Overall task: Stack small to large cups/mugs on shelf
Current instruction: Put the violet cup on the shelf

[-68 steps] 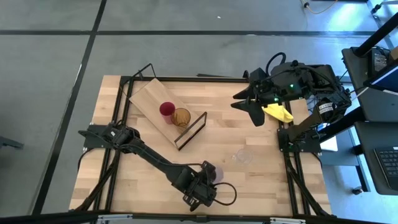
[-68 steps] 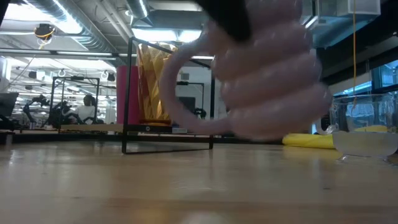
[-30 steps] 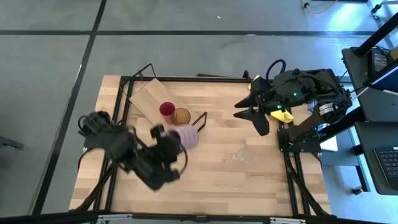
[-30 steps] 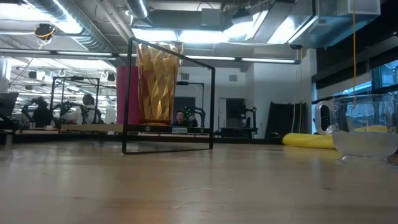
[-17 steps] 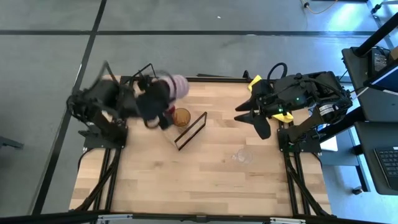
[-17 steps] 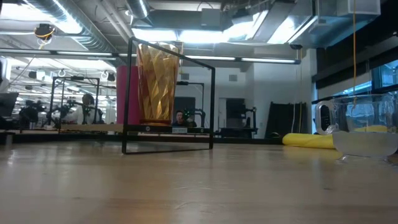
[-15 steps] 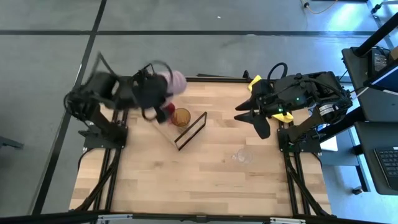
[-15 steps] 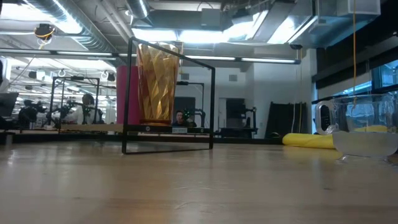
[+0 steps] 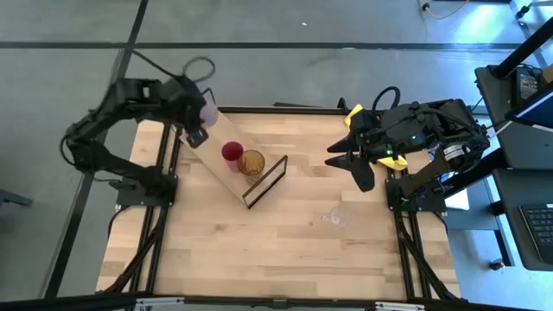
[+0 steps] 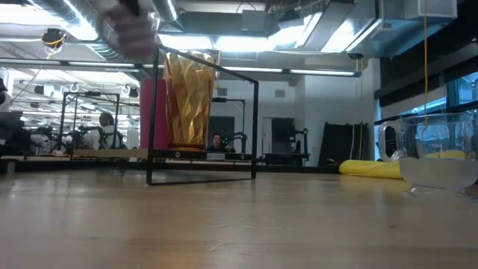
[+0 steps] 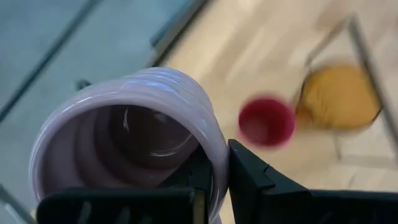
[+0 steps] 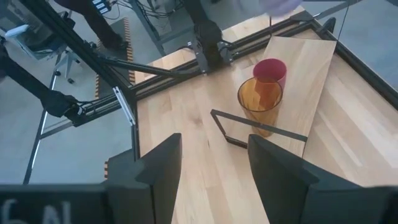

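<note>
Wooden table [image 9: 285, 250], your left gripper [image 9: 197, 117] carries the purple mug [image 9: 208, 113] above the shelf's [image 9: 207, 142] far end.
High view: red cup [image 9: 232, 153] and amber tumbler [image 9: 251, 161] sit touching on the shelf, clear glass [image 9: 338, 217] well apart on the table, right gripper [image 9: 352, 160] waits near the far right corner. Low view: tumbler behind the wire frame [image 10: 203, 116], yellow cloth [image 10: 371, 169] beside the glass. Left wrist view: 2 fingers [image 11: 245, 171] pinch the mug's rim. Right wrist view: your right gripper's jaws stand half open, holding nothing.
</note>
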### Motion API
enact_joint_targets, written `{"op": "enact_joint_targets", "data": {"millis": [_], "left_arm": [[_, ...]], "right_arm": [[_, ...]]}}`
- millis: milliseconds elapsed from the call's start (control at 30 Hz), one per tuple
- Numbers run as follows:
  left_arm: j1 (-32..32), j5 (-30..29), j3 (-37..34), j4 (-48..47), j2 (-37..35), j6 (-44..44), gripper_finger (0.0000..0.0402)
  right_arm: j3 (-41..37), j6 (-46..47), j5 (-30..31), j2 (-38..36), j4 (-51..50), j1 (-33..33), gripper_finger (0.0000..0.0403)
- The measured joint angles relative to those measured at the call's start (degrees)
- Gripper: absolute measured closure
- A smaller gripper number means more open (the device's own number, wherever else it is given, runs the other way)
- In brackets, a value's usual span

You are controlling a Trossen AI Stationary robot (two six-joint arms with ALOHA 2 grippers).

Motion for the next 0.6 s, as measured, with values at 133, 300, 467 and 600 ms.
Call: {"op": "enact_joint_targets", "data": {"millis": [133, 300, 467, 600], "left_arm": [[2.0, 4.1, -10.8, 0.2, -1.3, 2.9, 0.0375], [3.0, 9.4, -20.7, 3.1, -1.5, 6.2, 0.0373], [3.4, 11.6, -28.7, 8.5, -1.4, 7.3, 0.0374], [3.9, 11.5, -32.3, 15.2, -1.4, 6.7, 0.0374]], "right_arm": [[0.0, 0.4, 0.1, 0.0, 0.0, 0.0, 0.0217], [0.0, 1.3, 0.2, 0.0, 0.0, 0.2, 0.0217], [0.0, 0.8, 1.9, 0.0, 0.0, 0.6, 0.0217], [0.0, 0.6, 2.4, 0.0, 0.0, 0.9, 0.0217]]}}
